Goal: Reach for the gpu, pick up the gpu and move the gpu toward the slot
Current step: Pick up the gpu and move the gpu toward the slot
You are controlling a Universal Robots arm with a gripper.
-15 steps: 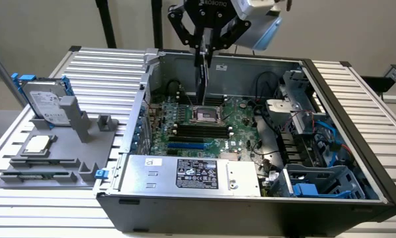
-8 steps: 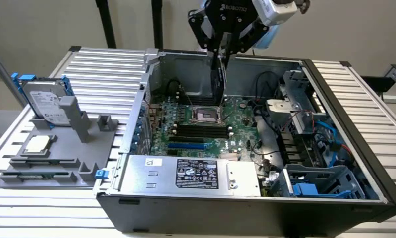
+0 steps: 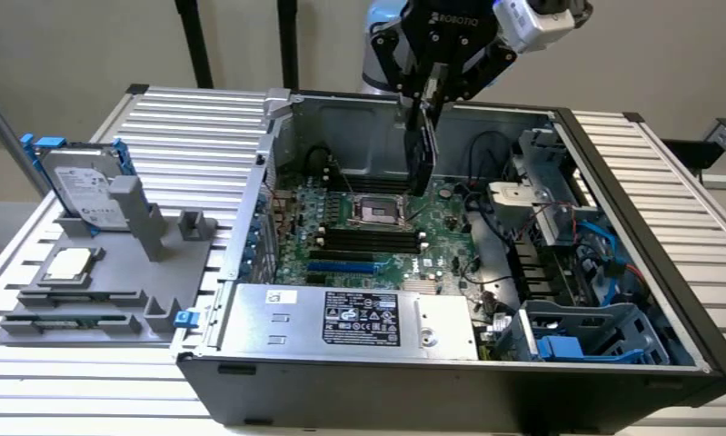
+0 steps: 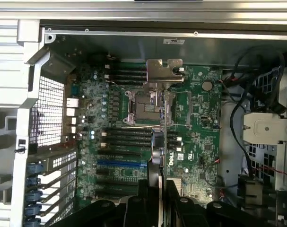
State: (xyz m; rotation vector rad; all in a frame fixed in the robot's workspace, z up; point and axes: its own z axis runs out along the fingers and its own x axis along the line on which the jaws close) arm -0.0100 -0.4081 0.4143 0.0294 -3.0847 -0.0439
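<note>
Hanging edge-down over the open computer case [image 3: 653, 300], the gpu [image 3: 422, 150] is pinched in the claw [image 3: 433, 91], with its lower edge above the motherboard [image 3: 375, 241] near the CPU socket [image 3: 377, 211]. From the wrist view the claw [image 4: 157, 189] grips the card's [image 4: 163, 118] edge, its silver bracket [image 4: 164, 72] at the far end above the socket [image 4: 148, 105]. Beside the case on the table [image 3: 690, 182], a grey holder [image 3: 108, 291] carries a hard drive [image 3: 82, 191].

Shiny bare-metal bracket [image 4: 164, 69] on the gpu [image 4: 165, 118]; ribbed matt aluminium table [image 3: 653, 182].
</note>
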